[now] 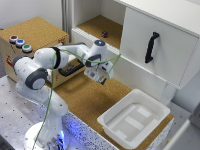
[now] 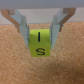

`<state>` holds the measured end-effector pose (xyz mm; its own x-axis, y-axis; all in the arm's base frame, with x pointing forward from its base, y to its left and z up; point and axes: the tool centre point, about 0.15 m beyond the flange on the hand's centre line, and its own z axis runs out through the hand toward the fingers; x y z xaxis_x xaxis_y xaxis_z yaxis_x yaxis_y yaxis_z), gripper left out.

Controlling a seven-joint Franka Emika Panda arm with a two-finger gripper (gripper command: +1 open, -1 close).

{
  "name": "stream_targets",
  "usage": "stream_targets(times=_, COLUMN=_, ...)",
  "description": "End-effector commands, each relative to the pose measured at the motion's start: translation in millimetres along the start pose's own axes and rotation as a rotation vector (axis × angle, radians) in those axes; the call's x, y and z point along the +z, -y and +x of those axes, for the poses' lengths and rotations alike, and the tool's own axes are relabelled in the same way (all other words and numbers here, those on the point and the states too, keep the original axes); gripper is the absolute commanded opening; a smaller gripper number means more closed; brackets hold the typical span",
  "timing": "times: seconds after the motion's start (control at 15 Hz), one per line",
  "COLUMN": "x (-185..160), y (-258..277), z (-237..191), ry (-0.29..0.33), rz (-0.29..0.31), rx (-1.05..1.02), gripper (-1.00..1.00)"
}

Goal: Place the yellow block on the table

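In the wrist view the yellow block [image 2: 40, 45], marked with black letters, sits between my gripper [image 2: 40, 39] fingers, which press on its two sides. The brown cork table [image 2: 17, 67] lies beneath it; whether the block touches it I cannot tell. In the exterior view my gripper [image 1: 101, 77] hangs low over the middle of the table [image 1: 82, 97], fingers pointing down. The block itself is too small to make out there.
A white plastic tray [image 1: 135, 119] stands on the exterior view's right near the front edge. Behind the gripper is a white cabinet door with a black handle [image 1: 151, 47] and an open cork-lined shelf [image 1: 97, 26] holding a small dark object [image 1: 104, 34]. A cork box with coloured buttons [image 1: 30, 42] stands on the exterior view's left.
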<state>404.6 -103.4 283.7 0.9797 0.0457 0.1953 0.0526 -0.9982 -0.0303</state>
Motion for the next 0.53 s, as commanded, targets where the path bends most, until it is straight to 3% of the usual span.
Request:
stream_targets(times=0.0, x=63, y=-50, z=42, ry=0.132, rz=0.044, rx=-0.026, gripper=-1.00)
stream_targets(times=0.2, x=77, y=-60, z=48, ry=0.152, rz=0.055, rx=-0.024, gripper=-1.00)
stream_targets(times=0.4, x=68, y=-59, z=50, ry=0.133, rz=0.054, rx=-0.001, gripper=-1.00)
stream_targets(times=0.47, x=66, y=-59, z=47, ry=0.151, rz=0.052, rx=0.032, gripper=1.00)
